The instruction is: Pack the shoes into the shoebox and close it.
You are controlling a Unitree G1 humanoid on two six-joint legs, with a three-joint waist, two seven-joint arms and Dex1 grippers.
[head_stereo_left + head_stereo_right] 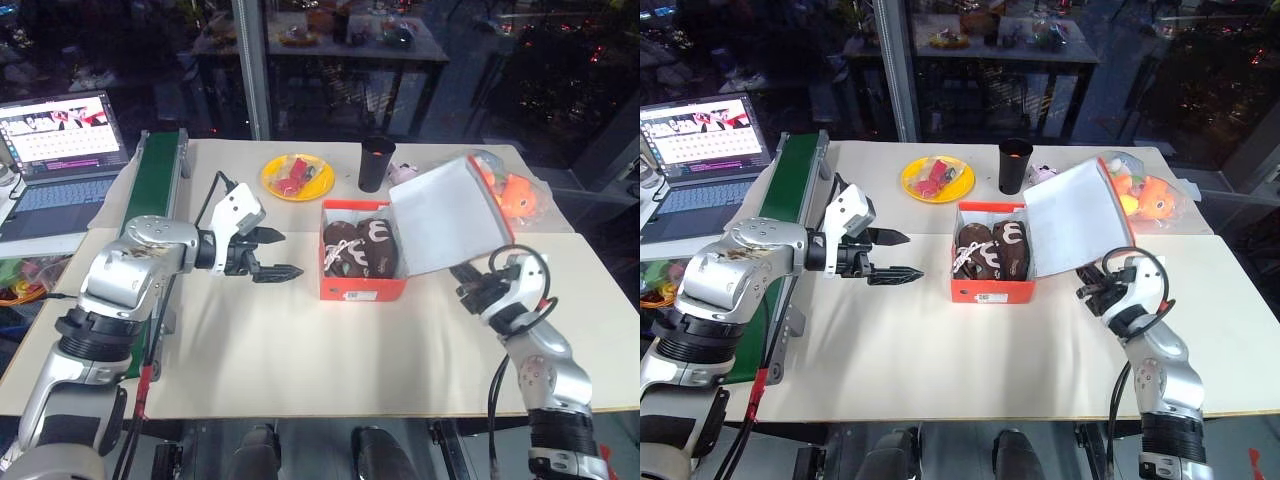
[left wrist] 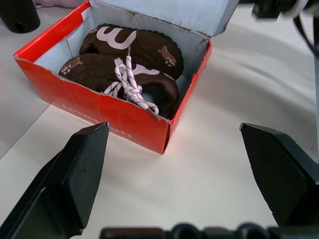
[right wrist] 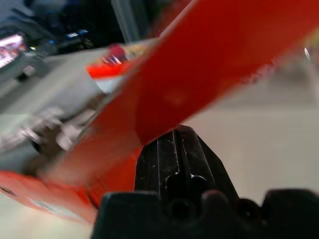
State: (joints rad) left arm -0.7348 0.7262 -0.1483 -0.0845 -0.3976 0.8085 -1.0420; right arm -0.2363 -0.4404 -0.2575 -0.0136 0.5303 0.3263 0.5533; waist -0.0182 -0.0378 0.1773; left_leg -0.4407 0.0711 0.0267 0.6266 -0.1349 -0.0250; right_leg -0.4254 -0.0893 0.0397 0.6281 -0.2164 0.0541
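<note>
Already shoes [image 1: 360, 247] in shoebox [image 1: 362, 291], lid [image 1: 447, 217] half-up, R gripper [image 1: 468, 277] under it.

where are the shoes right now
In the left eye view the shoes lie side by side inside the open shoebox at mid-table, just in front of the yellow plate and black cup.

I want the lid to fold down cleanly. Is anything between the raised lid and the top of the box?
Nothing visible: both shoes lie inside the shoebox, below its rim. The lid stands half raised, with the shut right gripper under its outer face.
</note>
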